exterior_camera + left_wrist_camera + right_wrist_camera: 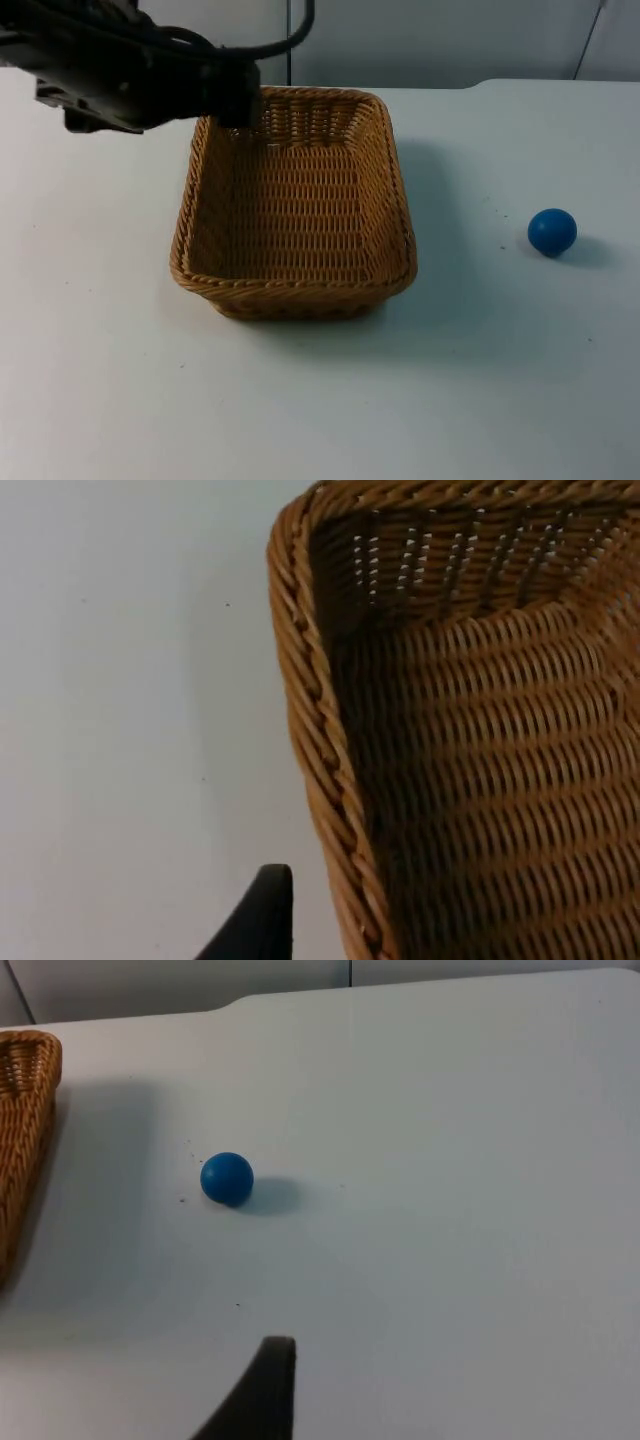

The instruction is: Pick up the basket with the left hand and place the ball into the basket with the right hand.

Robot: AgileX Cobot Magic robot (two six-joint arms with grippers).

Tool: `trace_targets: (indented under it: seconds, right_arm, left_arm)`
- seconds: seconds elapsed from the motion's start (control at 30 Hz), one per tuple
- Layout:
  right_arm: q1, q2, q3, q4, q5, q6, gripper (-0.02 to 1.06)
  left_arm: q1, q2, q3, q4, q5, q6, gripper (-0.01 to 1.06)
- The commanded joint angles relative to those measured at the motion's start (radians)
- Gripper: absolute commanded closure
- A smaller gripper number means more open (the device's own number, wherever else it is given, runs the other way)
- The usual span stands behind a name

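My left gripper (238, 108) at the basket's far-left corner

My arm reaches in over the basket (296, 205) rim; I cannot tell my fingers' state. The blue ball (552, 231) lies on the table (500, 380), well right.

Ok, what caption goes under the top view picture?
Left claw at the wicker basket's far rim; blue ball waits on the white table.

The basket (293, 205) sits on the table (100, 380) near its middle, with the ball (552, 231) well apart to its right — also on the table. The left gripper (238, 108) is at the basket's far left corner (over the rim).
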Motion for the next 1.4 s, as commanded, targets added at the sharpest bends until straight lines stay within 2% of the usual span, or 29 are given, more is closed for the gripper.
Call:
trace_targets:
  seconds: [0.0, 0.07, 0.1, 0.17, 0.23, 0.33, 0.37, 0.4, 0.5, 0.6, 0.83, 1.37]
  right_arm:
    - [-0.005, -0.004, 0.009, -0.003, -0.006, 0.003, -0.01]
    - [-0.005, -0.004, 0.009, -0.003, -0.006, 0.003, -0.01]
    - [-0.005, -0.004, 0.009, -0.003, -0.006, 0.003, -0.01]
    - [-0.005, -0.004, 0.009, -0.003, -0.006, 0.003, -0.01]
    - [-0.005, -0.004, 0.009, -0.003, -0.006, 0.003, -0.01]
    - [-0.005, -0.004, 0.009, -0.003, -0.006, 0.003, -0.01]
    - [-0.005, -0.004, 0.009, -0.003, -0.006, 0.003, -0.01]
    - [-0.005, -0.004, 0.009, -0.003, -0.006, 0.003, -0.01]
    - [-0.005, -0.004, 0.009, -0.005, -0.006, 0.003, -0.01]
    - [-0.005, -0.004, 0.009, -0.005, -0.006, 0.003, -0.01]
    - [-0.005, -0.004, 0.009, -0.005, -0.006, 0.003, -0.01]
    - [-0.005, -0.004, 0.009, -0.005, -0.006, 0.003, -0.01]
  left_arm:
    - [-0.013, 0.033, -0.045, -0.006, 0.026, -0.005, 0.00]
    - [-0.013, 0.090, -0.106, -0.001, 0.063, -0.005, 0.00]
    - [-0.013, 0.126, -0.147, -0.001, 0.109, -0.005, 0.00]
    - [-0.013, 0.139, -0.162, -0.001, 0.119, -0.005, 0.00]
    - [-0.013, 0.191, -0.222, 0.004, 0.187, -0.005, 0.00]
    - [-0.013, 0.250, -0.295, 0.072, 0.255, -0.050, 0.00]
    - [-0.013, 0.250, -0.295, 0.072, 0.255, -0.050, 0.00]
    - [-0.013, 0.269, -0.324, 0.171, 0.289, -0.121, 0.00]
    - [-0.013, 0.283, -0.361, 0.352, 0.333, -0.256, 0.00]
    - [-0.002, 0.283, -0.363, 0.419, 0.339, -0.315, 0.00]
    - [0.009, 0.293, -0.363, 0.419, 0.370, -0.341, 0.02]
    - [0.007, 0.323, -0.363, 0.339, 0.371, -0.345, 0.02]
